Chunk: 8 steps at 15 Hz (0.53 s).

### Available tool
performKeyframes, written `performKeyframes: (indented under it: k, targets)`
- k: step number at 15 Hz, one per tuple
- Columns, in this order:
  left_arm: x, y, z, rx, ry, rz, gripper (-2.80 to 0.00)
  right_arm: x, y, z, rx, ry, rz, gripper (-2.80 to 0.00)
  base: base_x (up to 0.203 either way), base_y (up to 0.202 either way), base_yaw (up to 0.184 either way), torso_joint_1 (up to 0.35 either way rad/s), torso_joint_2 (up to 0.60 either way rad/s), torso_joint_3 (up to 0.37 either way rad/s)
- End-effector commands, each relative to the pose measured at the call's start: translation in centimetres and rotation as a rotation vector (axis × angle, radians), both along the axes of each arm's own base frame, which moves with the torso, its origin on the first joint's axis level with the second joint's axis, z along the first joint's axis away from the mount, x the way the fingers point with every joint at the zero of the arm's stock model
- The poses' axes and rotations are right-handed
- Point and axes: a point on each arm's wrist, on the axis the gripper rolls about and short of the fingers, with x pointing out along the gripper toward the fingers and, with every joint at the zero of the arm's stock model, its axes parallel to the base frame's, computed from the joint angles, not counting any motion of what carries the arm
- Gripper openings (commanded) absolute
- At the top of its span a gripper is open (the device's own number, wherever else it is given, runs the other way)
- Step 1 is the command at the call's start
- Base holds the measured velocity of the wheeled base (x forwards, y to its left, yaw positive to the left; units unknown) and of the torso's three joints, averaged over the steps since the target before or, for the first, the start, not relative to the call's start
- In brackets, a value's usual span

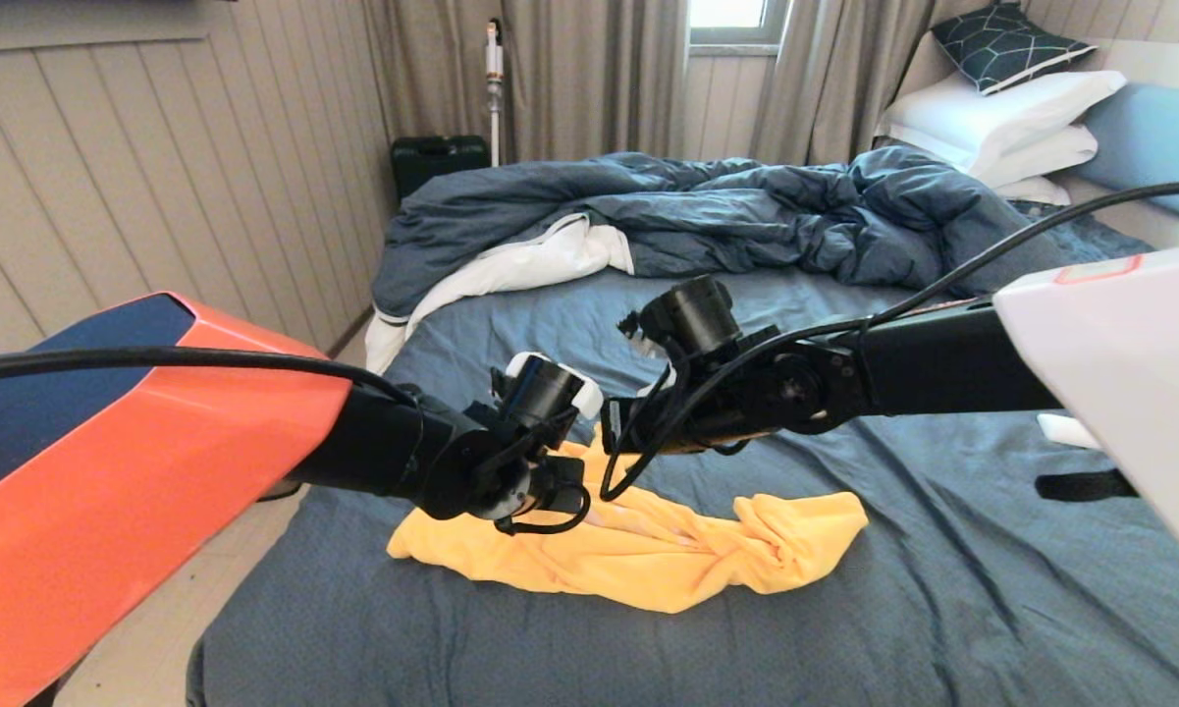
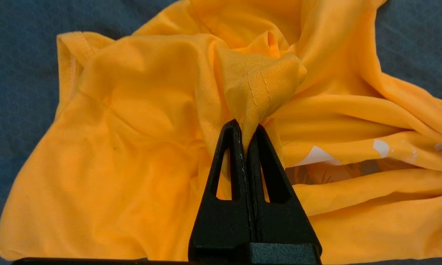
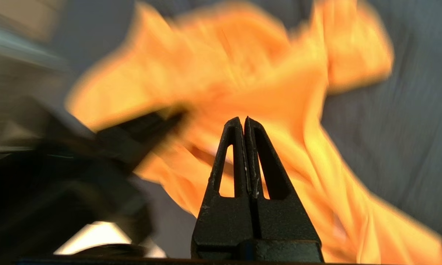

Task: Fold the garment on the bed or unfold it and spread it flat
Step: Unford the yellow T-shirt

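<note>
The large bed [image 1: 942, 550] with its slate-blue sheet fills the room, a rumpled dark-blue duvet [image 1: 707, 216] with white lining heaped along the far side and white pillows [image 1: 1001, 118] stacked at the far right corner. On the bare sheet toward the near edge lies the bright yellow T-shirt [image 1: 648, 560], bunched into a crumpled strip. Both black arms reach over its left part. The left hand [image 2: 247, 127] is pinched tight on a raised fold of the yellow cloth. The right hand [image 3: 243, 121] hangs just above the shirt with its fingers pressed together, gripping nothing.
</note>
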Motion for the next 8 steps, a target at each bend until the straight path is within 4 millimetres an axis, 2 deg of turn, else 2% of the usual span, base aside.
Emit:
performKeyframes:
  k: [1,5,8]
  targets:
    - [0.0,0.0,-0.3,0.005,0.006,0.004,-2.8,0.6,0.1,-1.9,-0.026,0.053,-0.008,-2.8,0.0,0.0,0.0,0.0,0.0,0.0]
    - [0.1,0.0,-0.3,0.002,0.004,0.006,-2.8,0.9,-0.2,-3.2,-0.05,0.085,-0.017,-2.8,0.0,0.0,0.0,0.0,0.0,0.0]
    - [0.2,0.0,-0.3,0.003,0.005,0.008,-2.8,2.4,0.6,-5.9,-0.082,0.112,-0.018,-2.8,0.0,0.0,0.0,0.0,0.0,0.0]
